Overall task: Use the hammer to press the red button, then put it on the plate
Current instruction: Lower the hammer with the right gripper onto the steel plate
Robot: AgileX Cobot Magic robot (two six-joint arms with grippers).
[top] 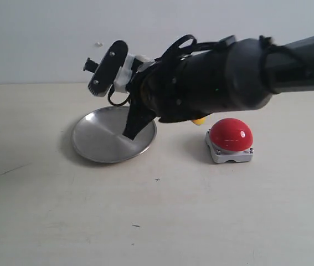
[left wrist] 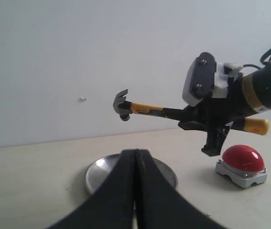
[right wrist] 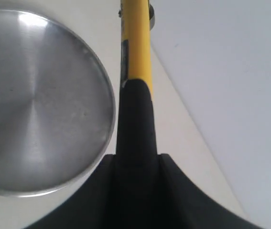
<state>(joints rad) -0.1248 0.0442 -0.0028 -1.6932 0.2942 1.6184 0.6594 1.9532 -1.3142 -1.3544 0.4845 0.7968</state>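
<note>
My right gripper [right wrist: 135,160] is shut on the black handle of the hammer [right wrist: 136,52]. It holds the hammer roughly level in the air, beside and above the plate [right wrist: 39,105]. In the left wrist view the hammer [left wrist: 142,109] has its dark head pointing away from the red button [left wrist: 243,159] and its yellow end sticking out over the button. In the exterior view the silver plate [top: 98,141] lies left of the red button [top: 230,134], and only the hammer's yellow end [top: 199,120] shows clearly. My left gripper [left wrist: 135,153] is shut and holds nothing, high in front of the plate [left wrist: 102,171].
The right arm [top: 240,75] reaches across from the right, over the button, and hides most of the hammer in the exterior view. A pale tabletop [top: 157,221] runs back to a white wall. The left arm is out of the exterior view.
</note>
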